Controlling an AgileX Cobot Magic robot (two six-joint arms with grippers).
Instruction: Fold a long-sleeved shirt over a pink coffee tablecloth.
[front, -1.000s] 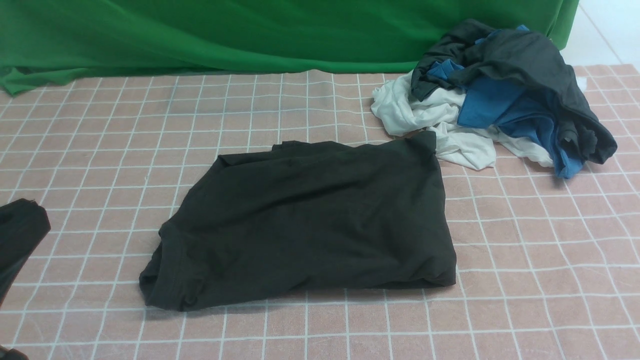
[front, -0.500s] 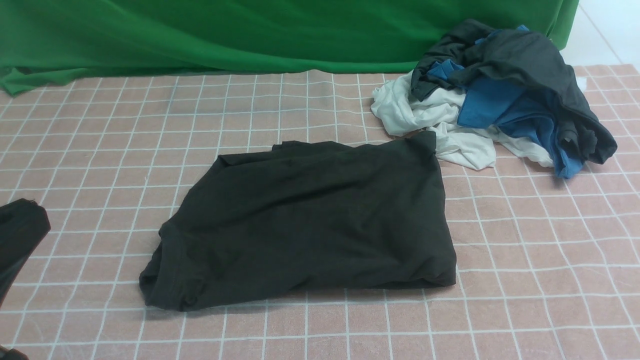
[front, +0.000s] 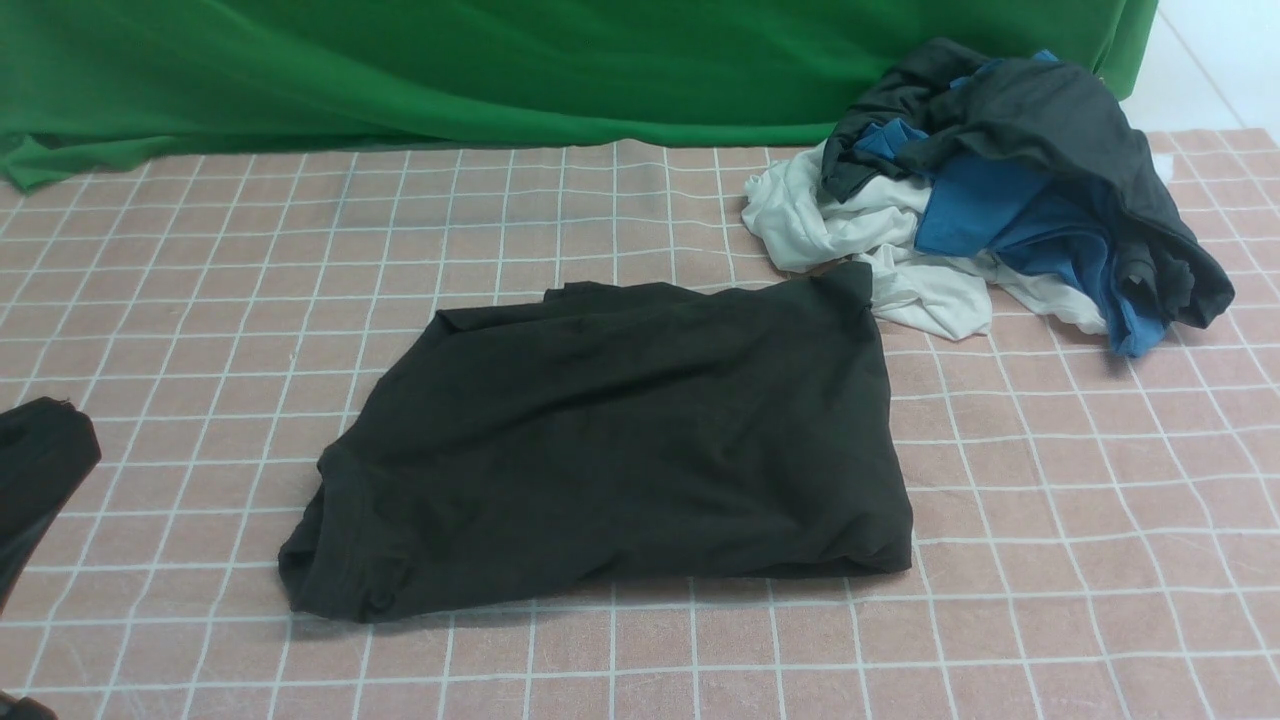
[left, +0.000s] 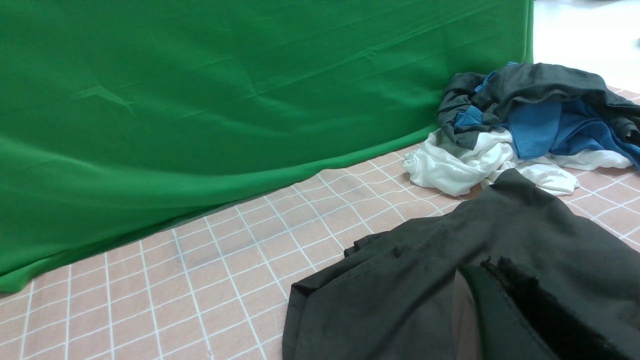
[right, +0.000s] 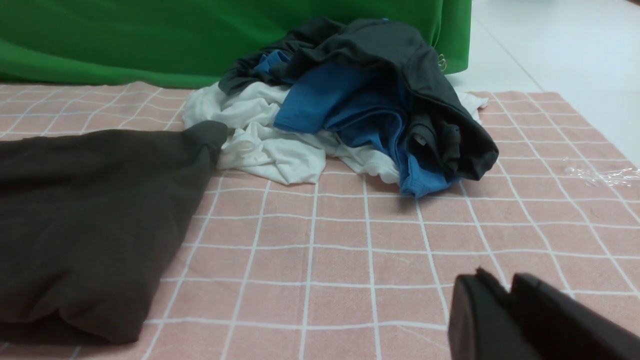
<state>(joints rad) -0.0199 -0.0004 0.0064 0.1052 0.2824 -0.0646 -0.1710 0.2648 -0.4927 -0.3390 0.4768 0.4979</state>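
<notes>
Now looking at the long-sleeved shirt lying folded into a rough rectangle in the middle of the pink coffee tablecloth.
Seeing its far right corner touching the white garment, heaped with the dark grey garment and blue cloth before the green cloth; finding the left gripper hanging at the near left, apart from the shirt, jaws pressing together and gripping nothing; noting the right gripper hovering over bare tablecloth, only a thin seam showing between its fingers, so failing to tell whether touching or slightly parting.
</notes>
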